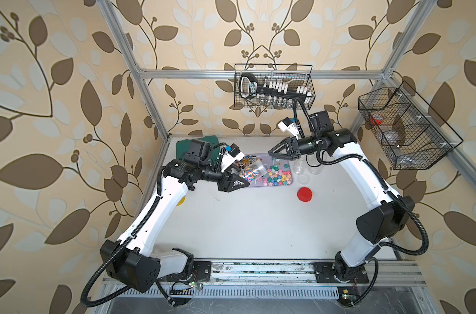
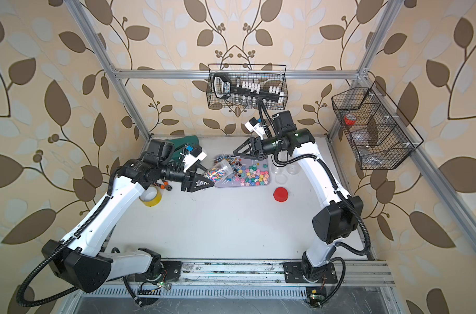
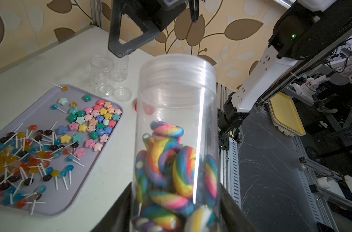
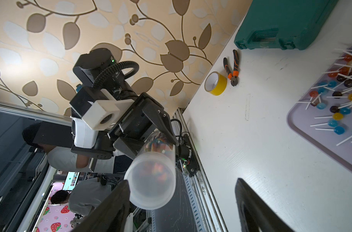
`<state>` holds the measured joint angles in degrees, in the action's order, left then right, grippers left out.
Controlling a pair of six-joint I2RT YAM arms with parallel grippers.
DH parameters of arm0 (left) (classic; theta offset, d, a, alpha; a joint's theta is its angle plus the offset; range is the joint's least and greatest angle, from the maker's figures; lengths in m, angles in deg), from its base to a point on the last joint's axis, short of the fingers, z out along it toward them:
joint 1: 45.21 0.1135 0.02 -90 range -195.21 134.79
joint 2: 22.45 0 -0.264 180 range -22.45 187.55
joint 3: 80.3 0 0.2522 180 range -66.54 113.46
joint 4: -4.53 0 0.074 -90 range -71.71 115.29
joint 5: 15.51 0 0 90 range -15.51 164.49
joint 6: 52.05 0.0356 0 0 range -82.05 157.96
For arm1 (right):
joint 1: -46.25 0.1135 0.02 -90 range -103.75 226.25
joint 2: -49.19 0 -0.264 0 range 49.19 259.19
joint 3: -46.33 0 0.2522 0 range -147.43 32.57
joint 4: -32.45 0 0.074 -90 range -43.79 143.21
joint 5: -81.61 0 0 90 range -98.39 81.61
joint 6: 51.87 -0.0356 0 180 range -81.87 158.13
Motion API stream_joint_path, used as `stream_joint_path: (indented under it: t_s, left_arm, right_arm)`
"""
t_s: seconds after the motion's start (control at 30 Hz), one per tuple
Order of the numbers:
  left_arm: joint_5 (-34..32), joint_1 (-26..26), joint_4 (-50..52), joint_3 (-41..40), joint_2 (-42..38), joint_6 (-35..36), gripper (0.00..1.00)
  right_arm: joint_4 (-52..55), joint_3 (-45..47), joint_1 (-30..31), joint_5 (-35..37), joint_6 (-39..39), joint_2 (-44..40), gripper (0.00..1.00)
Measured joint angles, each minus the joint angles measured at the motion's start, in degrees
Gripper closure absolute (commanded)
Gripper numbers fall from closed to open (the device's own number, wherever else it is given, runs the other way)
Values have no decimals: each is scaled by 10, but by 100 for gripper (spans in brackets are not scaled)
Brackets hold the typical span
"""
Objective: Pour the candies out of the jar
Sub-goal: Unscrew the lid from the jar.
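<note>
While our left gripper [image 1: 243,182] clamps the tilted jar [image 1: 254,171] of rainbow candies [image 3: 171,170] by the tray [image 3: 40,108] at mid-frame, our right gripper [image 1: 272,153] gapes before its mouth. Empty jars [image 3: 102,76] stand further right.

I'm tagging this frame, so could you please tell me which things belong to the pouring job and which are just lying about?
Job: jar in the left gripper, rainbow candies inside, tray with lollipops and star sweets.
Lying about: empty jars, red lid, yellow tape, pliers, green case.
</note>
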<state>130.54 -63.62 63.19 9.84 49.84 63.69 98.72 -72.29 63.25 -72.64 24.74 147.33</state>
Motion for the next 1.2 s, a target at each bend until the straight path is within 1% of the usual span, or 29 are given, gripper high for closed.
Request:
stream_joint_path:
  t_s: [0.17, 0.37, 0.77, 1.2]
  left_arm:
    - [0, 0, 9, 0, -2, 20, 53]
    - [0, 0, 15, 0, 2, 32, 54]
    - [-2, -4, 21, 0, 12, 40, 55]
    - [-2, -4, 20, 0, 13, 42, 55]
  right_arm:
    - [10, 27, 13, -8, 28, -8, 22]
    - [18, 30, 35, -16, 53, -20, 22]
    - [22, 30, 59, -11, 60, -32, 23]
    - [30, 28, 83, -11, 60, -12, 31]
